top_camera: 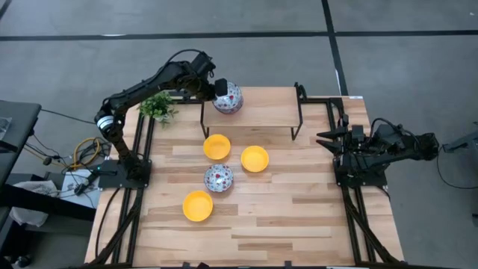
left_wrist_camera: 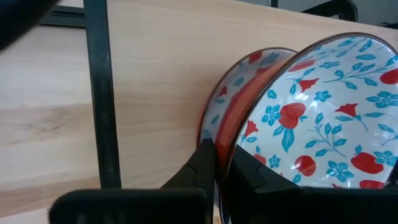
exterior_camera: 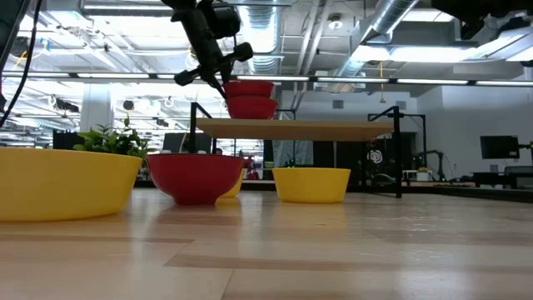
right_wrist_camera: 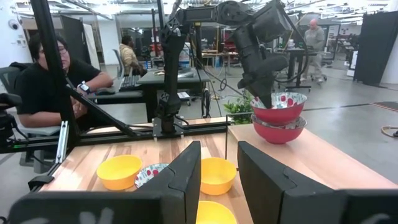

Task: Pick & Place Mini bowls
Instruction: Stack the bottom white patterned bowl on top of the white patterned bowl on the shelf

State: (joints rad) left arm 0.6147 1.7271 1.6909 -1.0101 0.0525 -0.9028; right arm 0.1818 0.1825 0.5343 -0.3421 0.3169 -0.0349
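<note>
My left gripper [left_wrist_camera: 221, 171] pinches the rim of a floral bowl [left_wrist_camera: 323, 118] — nesting it into the floral bowl [right_wrist_camera: 278, 131] on the raised shelf [top_camera: 258, 112], to stack them; my right gripper [right_wrist_camera: 217, 171] waits beside that shelf, fingers spread.

A grey floor [top_camera: 388, 45] surrounds the wooden desk [top_camera: 299, 217], silver ducts [exterior_camera: 391, 25] run overhead, and a seated person [right_wrist_camera: 43, 87] works nearby.

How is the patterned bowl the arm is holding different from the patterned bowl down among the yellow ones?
The held bowl is up on the raised shelf, nested in another floral bowl, with the left gripper clamped on its rim. The lower floral bowl sits alone on the table, untouched. Both share red outsides and floral insides.
</note>
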